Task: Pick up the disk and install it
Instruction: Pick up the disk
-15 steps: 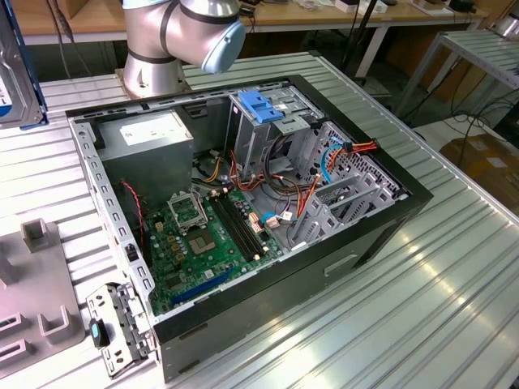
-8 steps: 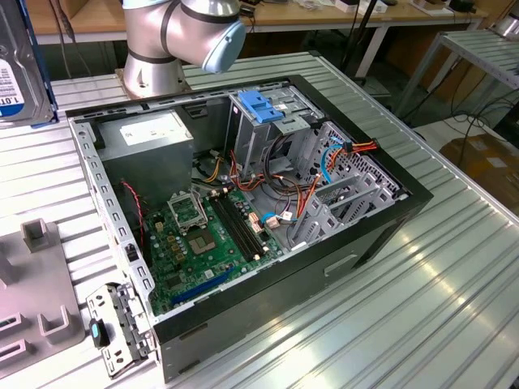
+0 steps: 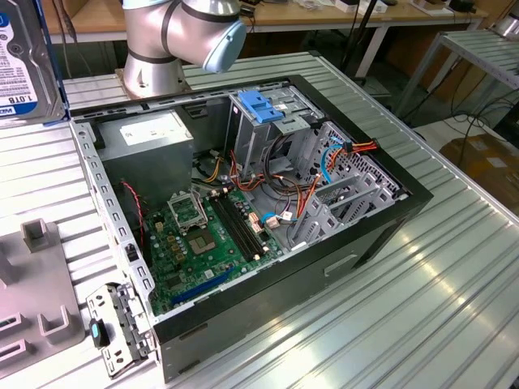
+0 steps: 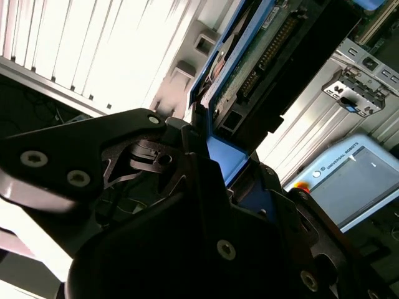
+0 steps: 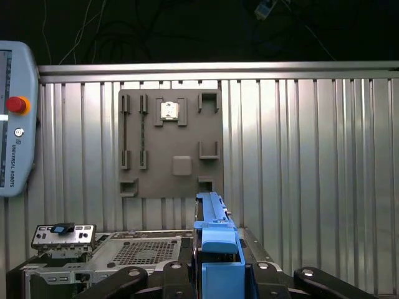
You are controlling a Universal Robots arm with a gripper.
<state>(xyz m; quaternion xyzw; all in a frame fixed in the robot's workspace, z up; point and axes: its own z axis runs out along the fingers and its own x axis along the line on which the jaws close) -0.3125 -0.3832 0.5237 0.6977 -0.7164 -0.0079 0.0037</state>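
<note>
Here, gripper [image 5: 218,279] apparently pinching the disk [image 5: 211,215], open computer case [image 3: 259,312] holding motherboard [image 3: 203,239], drive cage [image 3: 268,121], power supply [image 3: 150,142]

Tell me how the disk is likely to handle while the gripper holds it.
Probably stiff and heavy for its size: the disk is a metal-bodied slab, so it should not sag. Its blue carrier frame looks thin and smooth, so it might flex or slip a little in the gripper.

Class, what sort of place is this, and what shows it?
Probably a robotics lab for computer assembly: a robot arm on a ribbed metal table, an open computer case, and the gripper shut on the disk.
</note>
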